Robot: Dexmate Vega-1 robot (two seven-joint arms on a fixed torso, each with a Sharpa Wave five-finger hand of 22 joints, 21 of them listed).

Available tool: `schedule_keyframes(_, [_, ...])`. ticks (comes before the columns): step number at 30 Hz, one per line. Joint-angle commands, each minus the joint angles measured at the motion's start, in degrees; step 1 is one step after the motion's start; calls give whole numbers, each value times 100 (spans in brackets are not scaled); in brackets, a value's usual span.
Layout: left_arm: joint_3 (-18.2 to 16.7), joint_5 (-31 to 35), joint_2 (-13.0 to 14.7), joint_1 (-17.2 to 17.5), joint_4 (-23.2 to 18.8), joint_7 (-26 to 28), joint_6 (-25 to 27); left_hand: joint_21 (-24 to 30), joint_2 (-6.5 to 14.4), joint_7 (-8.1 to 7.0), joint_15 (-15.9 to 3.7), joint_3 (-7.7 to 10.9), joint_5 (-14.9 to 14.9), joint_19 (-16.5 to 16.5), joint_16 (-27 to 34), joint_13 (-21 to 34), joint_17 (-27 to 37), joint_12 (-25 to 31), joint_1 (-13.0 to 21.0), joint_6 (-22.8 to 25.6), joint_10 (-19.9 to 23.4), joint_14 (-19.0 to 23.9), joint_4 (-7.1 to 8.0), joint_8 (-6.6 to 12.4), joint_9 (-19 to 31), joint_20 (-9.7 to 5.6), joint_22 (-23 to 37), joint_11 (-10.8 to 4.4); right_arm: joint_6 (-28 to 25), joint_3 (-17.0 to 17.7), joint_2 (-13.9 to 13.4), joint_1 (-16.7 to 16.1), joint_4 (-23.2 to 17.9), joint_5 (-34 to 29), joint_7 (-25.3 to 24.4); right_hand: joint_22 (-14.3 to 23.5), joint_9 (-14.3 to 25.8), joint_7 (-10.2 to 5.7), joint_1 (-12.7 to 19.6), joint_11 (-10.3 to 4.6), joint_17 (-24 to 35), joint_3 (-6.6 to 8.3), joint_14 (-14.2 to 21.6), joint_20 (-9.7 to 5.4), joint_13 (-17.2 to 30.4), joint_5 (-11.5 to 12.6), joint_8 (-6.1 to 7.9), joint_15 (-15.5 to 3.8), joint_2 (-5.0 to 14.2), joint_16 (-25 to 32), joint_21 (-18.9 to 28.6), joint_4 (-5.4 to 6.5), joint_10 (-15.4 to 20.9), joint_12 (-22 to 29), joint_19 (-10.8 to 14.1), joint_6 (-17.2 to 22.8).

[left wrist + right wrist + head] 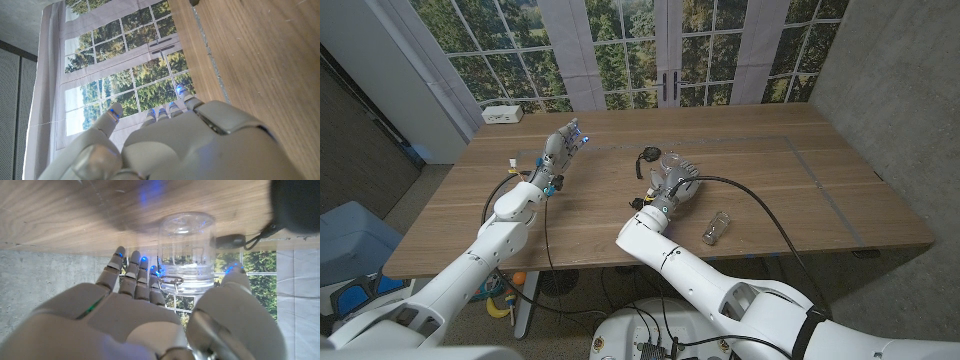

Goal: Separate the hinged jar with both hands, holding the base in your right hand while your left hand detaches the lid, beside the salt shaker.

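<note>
The right hand (678, 184) is cupping the clear jar (186, 250) mid-table, fingers apart around it, while the left hand (563, 147) is hovering open near the far edge.

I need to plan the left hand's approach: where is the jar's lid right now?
In the head view the clear lid lies near the table's middle, on the clear jar at the right hand, well right of the left hand.

Left hand (200, 145) beside wooden bench (260, 55), holding nothing, fingers (182, 92) apart with blue-lit tips. Beyond hand: window (130, 75) with trees, light curtain (50, 75) beside window.
</note>
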Motion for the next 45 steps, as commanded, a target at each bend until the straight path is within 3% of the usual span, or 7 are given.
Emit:
schedule_keyframes(1, [-9,-18,12,40,-58,30,54,-4,471,45,21,6,15,39,7,22,5,39,28,-50,-29,-26,-42,14,32,-78,26,9,574,488,252,22,453,-481,-14,26,64,279,58,-99,140,-74,195,-43,134,37,96,-106,30,126,74,-35,222,211,182,255])
schedule_keyframes(9, [-34,-3,52,121,-184,102,57,-15,476,60,29,10,13,42,7,22,1,40,41,-58,-33,-28,-66,15,32,-73,26,11,782,965,587,168,1090,-942,-14,78,202,-59,940,-575,587,20,816,-488,454,130,199,-610,205,547,311,-301,483,643,793,575])
schedule_keyframes(17, [-55,5,99,210,-326,173,84,-25,479,57,31,12,11,45,6,22,1,43,49,-58,-31,-30,-83,19,33,-66,27,17,779,1031,568,179,1124,-965,-14,275,474,-201,2840,-852,1843,386,2067,-983,927,173,364,-1521,688,1790,1054,-406,1032,1291,2084,959])
schedule_keyframes(22, [-46,26,109,229,-392,203,102,-34,475,53,31,12,9,43,7,22,1,44,53,-58,-31,-30,-94,21,33,-63,27,16,644,753,282,154,727,-559,6,602,655,-417,4040,-1095,2526,795,2832,-1481,1182,-414,547,-1806,1032,2285,1644,-439,1506,1615,2431,1312])
schedule_keyframes(24, [-41,32,115,236,-419,215,119,-36,473,50,28,12,8,45,7,22,1,44,53,-57,-31,-30,-97,22,33,-67,27,15,708,617,64,77,414,-353,43,805,754,-530,4316,-1264,2636,985,3088,-1687,1182,-607,796,-1798,1252,2180,2014,-385,1852,1704,2568,1830])
schedule_keyframes(31, [-27,65,136,274,-523,291,173,-45,466,44,34,10,5,50,8,22,3,45,52,-58,-33,-30,-107,24,33,-61,28,13,1027,243,-575,-67,-282,130,62,1104,742,-726,4429,-1249,2815,1351,4015,-1966,791,-777,1204,-1783,1467,1928,2943,-262,2943,1672,2704,2869])
schedule_keyframes(45, [5,143,165,309,-691,413,252,-64,450,39,31,5,-2,58,10,22,5,47,49,-60,-32,-31,-126,27,33,-57,29,8,2116,197,-1329,-452,-1113,18,19,1084,646,-893,4456,-1272,2984,1409,4397,-1817,726,-840,1413,-1784,1276,1744,3266,-344,3330,1614,2233,3489])
